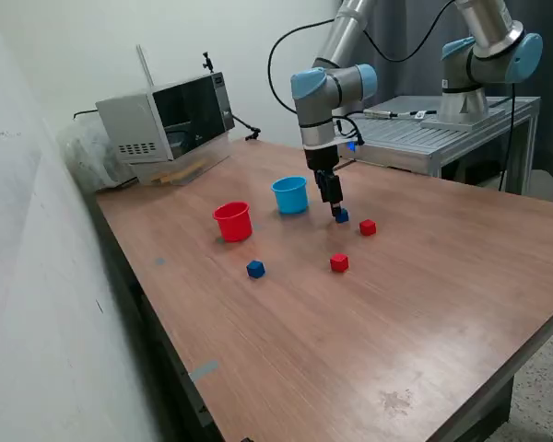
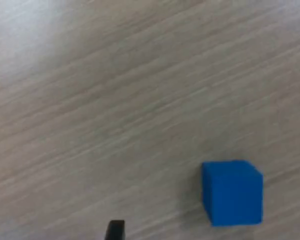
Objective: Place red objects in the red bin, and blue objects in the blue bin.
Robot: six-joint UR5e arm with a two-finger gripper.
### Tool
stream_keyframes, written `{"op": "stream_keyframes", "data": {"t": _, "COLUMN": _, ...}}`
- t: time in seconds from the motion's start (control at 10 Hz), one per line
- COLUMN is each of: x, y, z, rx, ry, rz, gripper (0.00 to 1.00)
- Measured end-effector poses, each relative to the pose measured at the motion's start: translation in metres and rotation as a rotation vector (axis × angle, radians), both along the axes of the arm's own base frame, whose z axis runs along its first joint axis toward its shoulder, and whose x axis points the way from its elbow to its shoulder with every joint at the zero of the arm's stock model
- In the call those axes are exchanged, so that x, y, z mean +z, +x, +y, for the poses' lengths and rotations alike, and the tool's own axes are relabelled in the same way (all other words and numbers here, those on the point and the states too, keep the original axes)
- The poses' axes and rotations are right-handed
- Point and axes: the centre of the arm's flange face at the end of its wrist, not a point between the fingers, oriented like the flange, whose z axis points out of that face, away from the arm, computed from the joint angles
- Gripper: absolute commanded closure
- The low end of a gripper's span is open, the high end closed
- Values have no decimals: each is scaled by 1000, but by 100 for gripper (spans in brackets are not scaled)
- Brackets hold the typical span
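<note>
surface: brown wood-grain laminate table (image 1: 424,304), white wall along the exterior view's left, grey microwave (image 1: 170,120) upper left w/ a metal bench (image 1: 442,129) upper right
cups: round tapered red plastic cup (image 1: 232,222) and light blue plastic cup (image 1: 290,195), mid-frame, near each other
cubes: small solid blue cube (image 1: 342,215) at the fingertips; second blue cube (image 1: 255,269) lower left of it; red cubes (image 1: 368,227) (image 1: 339,263) to its right and below
gripper: black two-finger gripper (image 1: 335,208) a little above the table, jaws spread wide either side of the cube (image 2: 232,192), not clamped, holding nothing

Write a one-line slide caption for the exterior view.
The gripper descends onto a blue cube beside the blue cup on the wooden table.
</note>
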Motion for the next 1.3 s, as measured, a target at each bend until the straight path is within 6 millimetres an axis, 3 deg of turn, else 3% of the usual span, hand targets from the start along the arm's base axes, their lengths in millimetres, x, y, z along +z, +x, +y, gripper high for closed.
{"op": "stream_keyframes", "data": {"t": 0.3, "x": -5, "y": 1, "z": -13, "rx": 53, "ry": 3, "rz": -5, "gripper": 0}}
{"op": "stream_keyframes", "data": {"t": 0.6, "x": -6, "y": -1, "z": -6, "rx": 64, "ry": 24, "rz": -10, "gripper": 0}}
{"op": "stream_keyframes", "data": {"t": 0.7, "x": -8, "y": 0, "z": -5, "rx": 69, "ry": 26, "rz": -14, "gripper": 100}}
{"op": "stream_keyframes", "data": {"t": 1.3, "x": -15, "y": 2, "z": -4, "rx": 146, "ry": 62, "rz": -40, "gripper": 100}}
